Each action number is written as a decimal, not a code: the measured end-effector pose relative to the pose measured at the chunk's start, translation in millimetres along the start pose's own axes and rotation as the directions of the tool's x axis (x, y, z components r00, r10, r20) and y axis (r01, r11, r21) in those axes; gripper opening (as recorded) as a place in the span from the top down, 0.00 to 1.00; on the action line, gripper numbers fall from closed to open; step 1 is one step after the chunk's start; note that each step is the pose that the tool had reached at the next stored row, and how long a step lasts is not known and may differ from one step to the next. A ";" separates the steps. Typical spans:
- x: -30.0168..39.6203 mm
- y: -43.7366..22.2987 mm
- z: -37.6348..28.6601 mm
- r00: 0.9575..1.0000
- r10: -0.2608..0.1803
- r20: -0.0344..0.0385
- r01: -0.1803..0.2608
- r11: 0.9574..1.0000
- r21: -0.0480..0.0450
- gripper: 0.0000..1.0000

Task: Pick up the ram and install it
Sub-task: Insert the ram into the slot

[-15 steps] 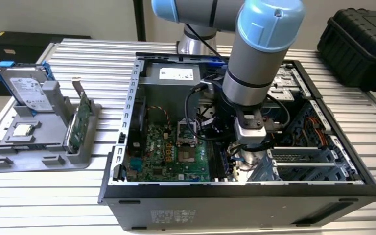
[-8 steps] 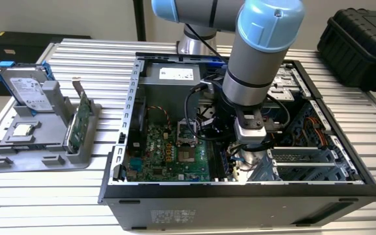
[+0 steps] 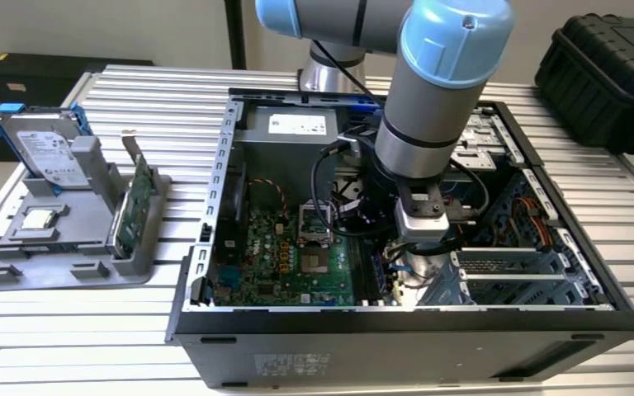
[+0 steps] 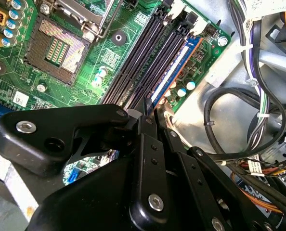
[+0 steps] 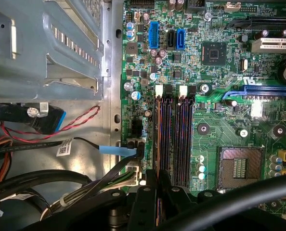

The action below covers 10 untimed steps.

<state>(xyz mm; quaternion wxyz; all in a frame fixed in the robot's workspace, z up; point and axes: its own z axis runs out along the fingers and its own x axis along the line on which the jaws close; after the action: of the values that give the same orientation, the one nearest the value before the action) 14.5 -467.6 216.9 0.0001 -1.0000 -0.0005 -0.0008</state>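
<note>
The gripper [image 4: 150, 111] seems clenched on one blue ram [image 4: 174, 72], seated in the outermost of four motherboard slots [image 5: 174, 139]. One green motherboard [image 3: 284, 256] lies inside one open computer case [image 3: 405, 330].

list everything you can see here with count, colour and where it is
computer case: 1, black and grey, open on the slatted table
motherboard: 1, green, on the case floor
ram: 1, blue, standing in the outermost slot, by the board's edge
cpu socket: 1, silver, empty, beside the slots
holder tray: 1, grey, at the exterior view's left
silver drive: 1, blue rails, upright in the tray
green card: 1, upright in the tray
black case: 1, behind the table
gripper: 1, black, at the ram
</note>
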 end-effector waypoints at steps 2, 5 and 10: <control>0.0 0.0 0.0 1.000 0.000 0.000 0.000 1.000 0.000 1.00; 0.0 0.0 0.0 1.000 0.000 0.000 0.000 1.000 0.000 1.00; -1.5 0.0 0.1 1.000 0.000 0.000 0.000 1.000 0.000 1.00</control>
<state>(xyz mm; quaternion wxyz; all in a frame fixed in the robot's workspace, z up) 13.0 -467.6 216.8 0.0002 -1.0000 -0.0005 -0.0009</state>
